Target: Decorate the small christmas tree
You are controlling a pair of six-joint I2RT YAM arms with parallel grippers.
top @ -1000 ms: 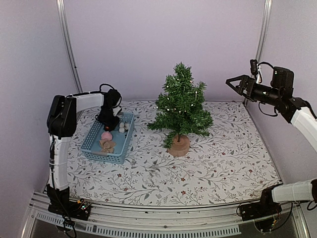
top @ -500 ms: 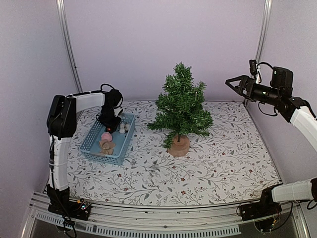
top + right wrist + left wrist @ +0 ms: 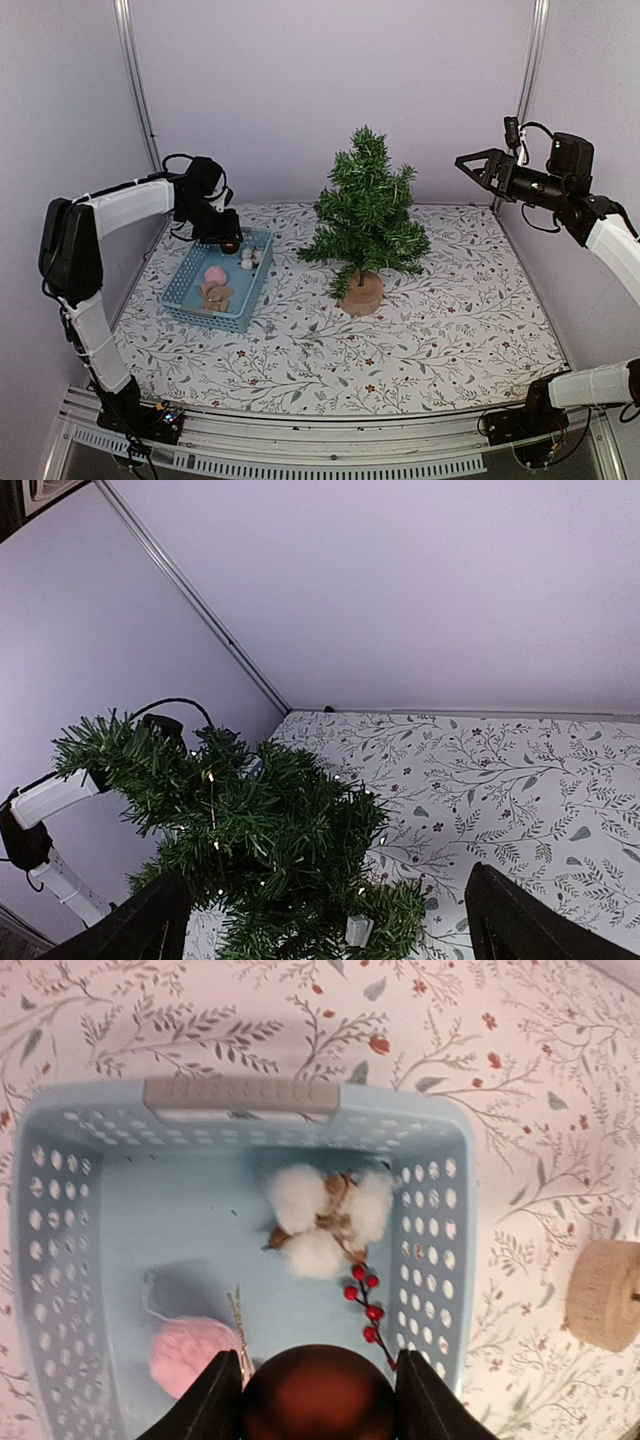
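The small christmas tree (image 3: pixel 366 215) stands on its round tan base (image 3: pixel 361 294) in the middle of the table; it also shows in the right wrist view (image 3: pixel 250 840), with small lights on its branches. My left gripper (image 3: pixel 227 240) is shut on a dark red ball ornament (image 3: pixel 318 1395) and holds it above the far end of the blue basket (image 3: pixel 188 290). The basket's wall (image 3: pixel 60 1260) shows in the left wrist view, with cotton bolls (image 3: pixel 325 1215), a red berry sprig (image 3: pixel 366 1305) and a pink ball (image 3: pixel 190 1355) inside. My right gripper (image 3: pixel 470 165) is open and empty, high at the right.
A brown ornament (image 3: pixel 215 294) lies in the basket beside the pink ball. The tree's base (image 3: pixel 607 1295) shows right of the basket. Purple walls close in the back and sides. The floral tablecloth (image 3: pixel 450 320) covers the table.
My left arm has lifted out of the basket with the dark red ball held in its gripper and swung its elbow outward. The tree's lights look dimmer now. The right arm has not moved.
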